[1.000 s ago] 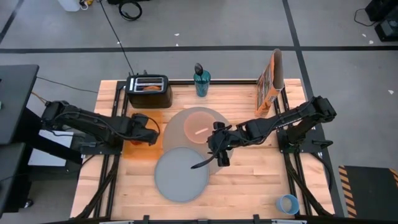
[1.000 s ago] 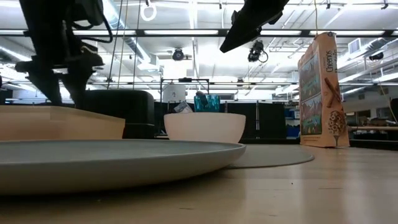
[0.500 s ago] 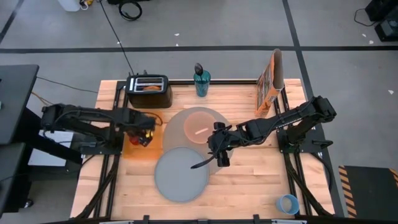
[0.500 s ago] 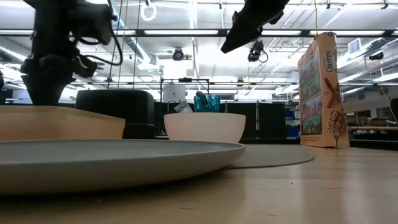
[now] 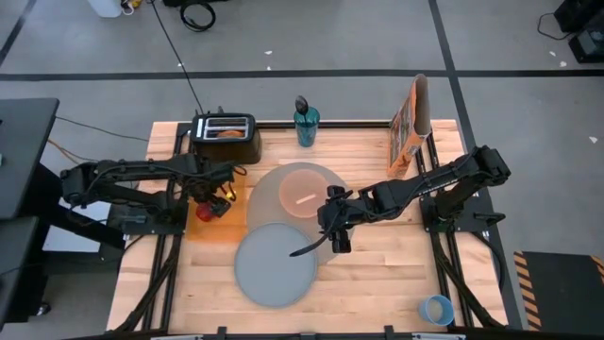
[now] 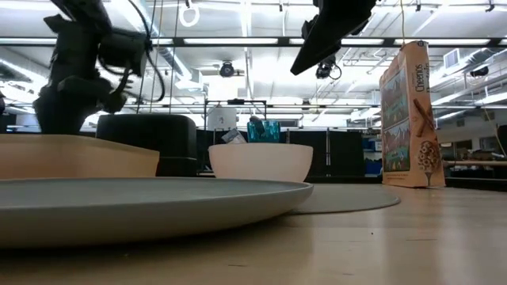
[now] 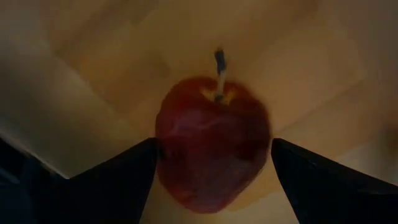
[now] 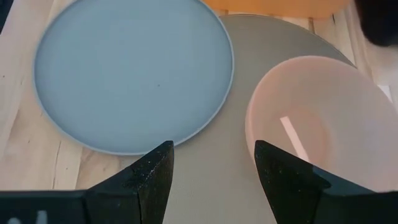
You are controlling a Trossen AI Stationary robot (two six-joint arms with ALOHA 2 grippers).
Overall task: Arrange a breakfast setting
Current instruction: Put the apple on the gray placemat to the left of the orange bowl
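Observation:
My left gripper [image 5: 209, 200] is open above the red apple [image 7: 212, 146] on the orange tray [image 5: 217, 227] at the table's left. My right gripper [image 8: 211, 180] is open and empty. It hovers above the large grey mat [image 5: 326, 184], between the grey plate [image 5: 276, 266] and the pink bowl [image 5: 304, 194]. The bowl stands on the mat. The plate lies on the table and overlaps the mat's near edge. The orange cereal box [image 5: 411, 127] stands at the far right. The light-blue cup [image 5: 436, 309] is at the near right corner. A bagel [image 5: 224, 134] sits in the toaster. I cannot make out the spoon. My left gripper is not yet pinching the apple's two opposite sides [image 7: 163, 149] between its two fingers [image 7: 118, 174], about the apple's widest part. The stem end [image 7: 217, 93] tilts toward the gripper. The apple rests on the tray.
A black toaster [image 5: 226, 140] and a teal bottle [image 5: 306, 123] stand along the far edge. Bare wood lies near and to the right of the plate [image 5: 387, 274].
My left gripper has sunk and tipped over the orange tray, drawing a little toward the table's left and near edges. The apple, hidden under it a second ago, now shows in the high view. My right gripper has kept still.

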